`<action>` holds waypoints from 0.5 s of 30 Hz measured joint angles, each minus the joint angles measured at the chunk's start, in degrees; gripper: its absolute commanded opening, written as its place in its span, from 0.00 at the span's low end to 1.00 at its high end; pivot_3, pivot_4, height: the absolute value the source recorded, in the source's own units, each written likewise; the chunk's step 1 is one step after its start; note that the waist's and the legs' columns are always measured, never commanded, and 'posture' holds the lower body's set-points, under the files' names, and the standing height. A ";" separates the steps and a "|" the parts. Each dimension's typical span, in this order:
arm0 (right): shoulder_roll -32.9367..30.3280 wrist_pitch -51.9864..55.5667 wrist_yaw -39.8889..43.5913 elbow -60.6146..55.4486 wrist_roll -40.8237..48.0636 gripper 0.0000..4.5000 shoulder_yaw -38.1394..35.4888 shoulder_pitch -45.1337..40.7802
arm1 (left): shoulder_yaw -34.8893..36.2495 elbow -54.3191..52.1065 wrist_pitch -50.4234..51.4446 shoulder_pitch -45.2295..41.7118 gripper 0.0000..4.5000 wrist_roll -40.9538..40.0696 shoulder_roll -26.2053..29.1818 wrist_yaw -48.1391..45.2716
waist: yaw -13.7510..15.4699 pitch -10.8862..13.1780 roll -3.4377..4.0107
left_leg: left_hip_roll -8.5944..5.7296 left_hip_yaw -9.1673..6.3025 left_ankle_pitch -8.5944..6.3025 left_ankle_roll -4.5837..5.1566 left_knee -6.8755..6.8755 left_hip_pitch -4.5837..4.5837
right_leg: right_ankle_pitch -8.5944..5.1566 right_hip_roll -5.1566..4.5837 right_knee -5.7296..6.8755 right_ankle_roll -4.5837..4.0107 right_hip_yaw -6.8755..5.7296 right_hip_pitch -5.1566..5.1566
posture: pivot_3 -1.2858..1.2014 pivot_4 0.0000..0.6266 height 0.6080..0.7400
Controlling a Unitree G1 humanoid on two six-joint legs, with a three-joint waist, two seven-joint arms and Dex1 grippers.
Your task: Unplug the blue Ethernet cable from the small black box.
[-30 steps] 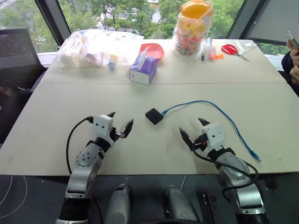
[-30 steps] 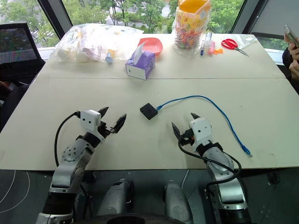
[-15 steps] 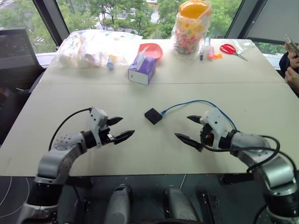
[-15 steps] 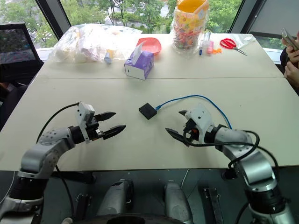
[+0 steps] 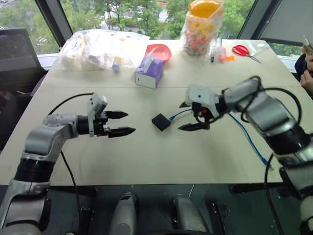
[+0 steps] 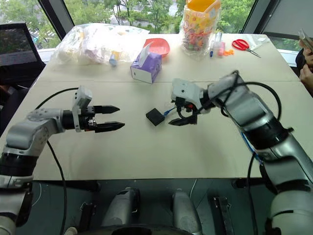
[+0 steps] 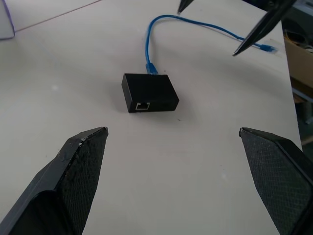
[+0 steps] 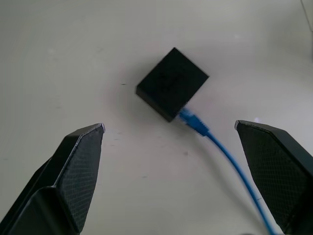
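Observation:
The small black box (image 5: 161,121) lies flat in the middle of the table. The blue Ethernet cable (image 5: 247,138) is plugged into its right side by a plug (image 8: 193,122), and from there it curves right and back to the near right edge. My right gripper (image 5: 180,116) hovers open just right of the box, above the plugged end, with nothing between its fingers. My left gripper (image 5: 130,122) is open and empty, held level to the left of the box and pointing at it across a gap. The left wrist view shows an empty port on the box's (image 7: 149,92) near side.
At the back of the table are a purple tissue box (image 5: 149,72), a red bowl (image 5: 161,51), a clear bag of items (image 5: 100,48), a jar of coloured pieces (image 5: 201,27) and red scissors (image 5: 241,51). A person's hand (image 5: 308,66) is at the right edge.
Both forearms swung outward. The right gripper travelled left to hover beside the box over the plug. The left gripper turned to point right at the box. Both stayed open.

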 measured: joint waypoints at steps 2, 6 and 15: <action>3.35 -6.64 2.41 9.93 -4.63 1.00 3.41 -4.48 | 0.05 0.34 -0.99 -0.61 0.99 0.66 -0.67 0.50 | -0.13 0.01 0.01 | 0.00 0.02 0.00 0.00 -0.01 -0.01 | 0.02 0.01 0.03 0.05 0.00 -0.02 | 0.52 0.24 0.96; 10.04 -18.64 4.66 27.59 -11.90 1.00 7.44 -10.74 | 0.56 -0.66 -2.45 0.82 0.99 1.73 -1.21 2.33 | -0.20 0.02 0.02 | 0.02 0.04 0.00 0.00 -0.04 0.00 | 0.03 0.01 0.11 0.08 0.00 -0.06 | 0.52 0.24 0.96; 22.90 -38.93 2.26 57.89 -25.34 1.00 10.61 -19.61 | 3.94 -6.70 -2.38 6.94 0.99 1.84 -1.44 7.44 | -0.19 0.04 0.05 | 0.04 0.05 0.00 -0.01 -0.05 0.01 | 0.03 0.01 0.19 0.08 0.00 -0.06 | 0.52 0.24 0.96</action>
